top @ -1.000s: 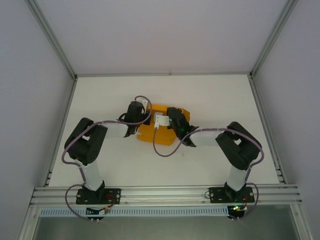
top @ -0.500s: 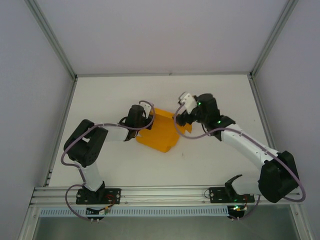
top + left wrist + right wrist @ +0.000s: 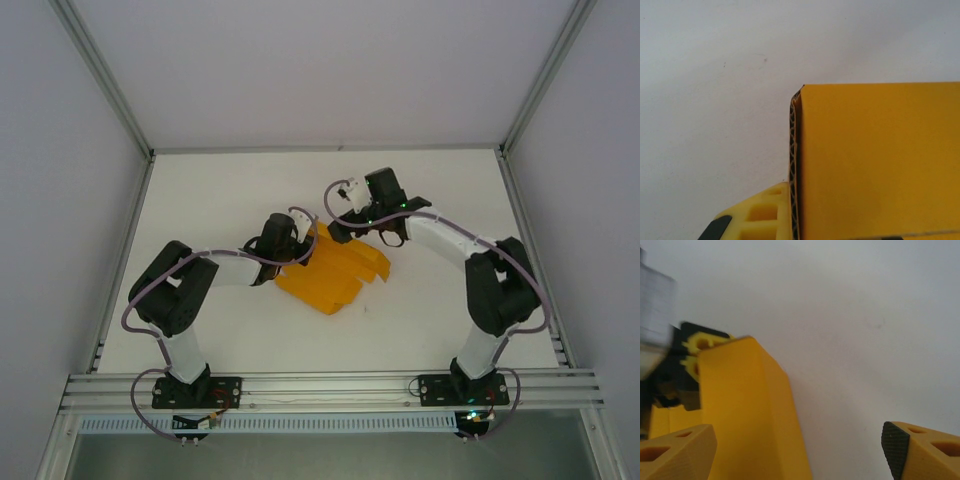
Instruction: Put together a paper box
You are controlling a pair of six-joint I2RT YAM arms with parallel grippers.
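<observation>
Counting: one paper box (image 3: 335, 272), two arms, two pincers, one table (image 3: 220, 195).
Left arm: it reaches from the near-left rail toward the middle of the table, with one grey-purple cable (image 3: 135, 300) looping along it.
Left pincer (image 3: 297, 250): clamped together on the box's left edge. In the left wrist view a yellow finger (image 3: 760, 216) lies flat against the corrugated cut edge of the card.
Paper box: orange-yellow card, partly folded, lying on the middle of the table between the two pincers. Fold ridges cross its top toward the right.
Right pincer (image 3: 340, 230): jaws wide apart, gripping nothing, at the box's far side. In the right wrist view one finger (image 3: 675, 450) sits just beside an upright box panel (image 3: 745, 410), and the other finger, with its black pad (image 3: 920, 450), is over bare table. Whether the first finger touches the card cannot be told.
Right arm: it bends from the near-right rail out and back in toward the box.
Around: one aluminium frame rail (image 3: 330, 385) along the near edge, and plain white walls.
In the way: from above, the left pincer's black body covers the box edge it grips, and the right wrist overhangs the far corner.
</observation>
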